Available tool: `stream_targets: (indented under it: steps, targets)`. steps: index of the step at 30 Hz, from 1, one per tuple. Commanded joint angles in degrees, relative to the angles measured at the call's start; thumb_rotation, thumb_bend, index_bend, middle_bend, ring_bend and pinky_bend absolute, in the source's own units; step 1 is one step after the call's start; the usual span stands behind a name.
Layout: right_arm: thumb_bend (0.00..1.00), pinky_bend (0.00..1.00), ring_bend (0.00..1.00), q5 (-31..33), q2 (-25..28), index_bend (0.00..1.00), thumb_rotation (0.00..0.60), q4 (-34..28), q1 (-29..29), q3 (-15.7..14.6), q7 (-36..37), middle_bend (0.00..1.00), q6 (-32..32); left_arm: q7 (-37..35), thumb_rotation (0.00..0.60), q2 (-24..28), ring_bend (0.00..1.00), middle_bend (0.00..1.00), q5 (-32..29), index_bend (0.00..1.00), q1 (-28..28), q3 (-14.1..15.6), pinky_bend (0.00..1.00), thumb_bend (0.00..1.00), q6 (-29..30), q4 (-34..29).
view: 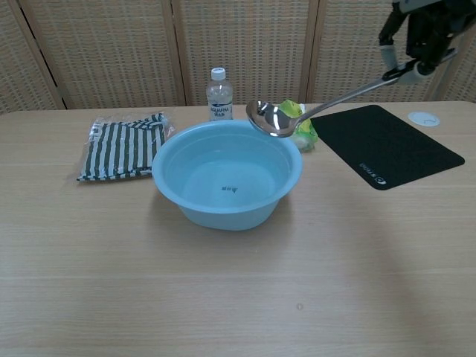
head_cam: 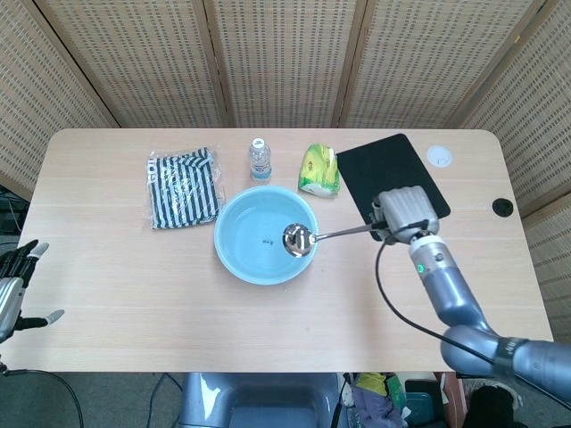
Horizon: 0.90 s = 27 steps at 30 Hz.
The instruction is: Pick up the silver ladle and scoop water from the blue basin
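My right hand [head_cam: 409, 214] holds the silver ladle [head_cam: 299, 239] above the blue basin's [head_cam: 234, 263] right rim. Behind stand a water bottle [head_cam: 259, 160], green packet [head_cam: 320, 170], black mat [head_cam: 393, 185]. Only the head view shows my left hand [head_cam: 13, 285], fingers apart.

The water bottle [view: 219, 95] at the basin's twelve o'clock carries a label reading roughly "AQUAFINA"; the black mat's [view: 387, 144] white logo is too small to read.
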Motion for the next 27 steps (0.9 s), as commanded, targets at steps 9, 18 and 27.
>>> stream_targets:
  steps: [9, 18, 27]
  targets:
    - [0.75, 1.00, 0.90, 11.74, -23.19, 0.79, 0.600, 18.39, 15.14, 0.16, -15.57, 0.89, 8.42, -1.57, 0.600, -0.36, 0.00, 0.00, -1.29, 0.00, -0.64, -0.65, 0.00, 0.00, -1.02, 1.67]
    - [0.75, 1.00, 0.90, 11.78, -31.26, 0.79, 0.600, 28.30, 17.94, 0.07, -19.74, 0.89, 8.91, -2.45, 0.600, -0.14, 0.00, 0.00, -1.64, 0.00, -0.61, -0.82, 0.00, 0.00, -1.02, 2.00]
    - [0.75, 1.00, 0.90, 5.65, -35.03, 0.79, 0.600, 34.77, 17.03, -1.59, -20.02, 0.89, 9.89, -3.12, 0.600, -0.01, 0.00, 0.00, -2.39, 0.00, -0.96, -1.01, 0.00, 0.00, -1.93, 2.45]
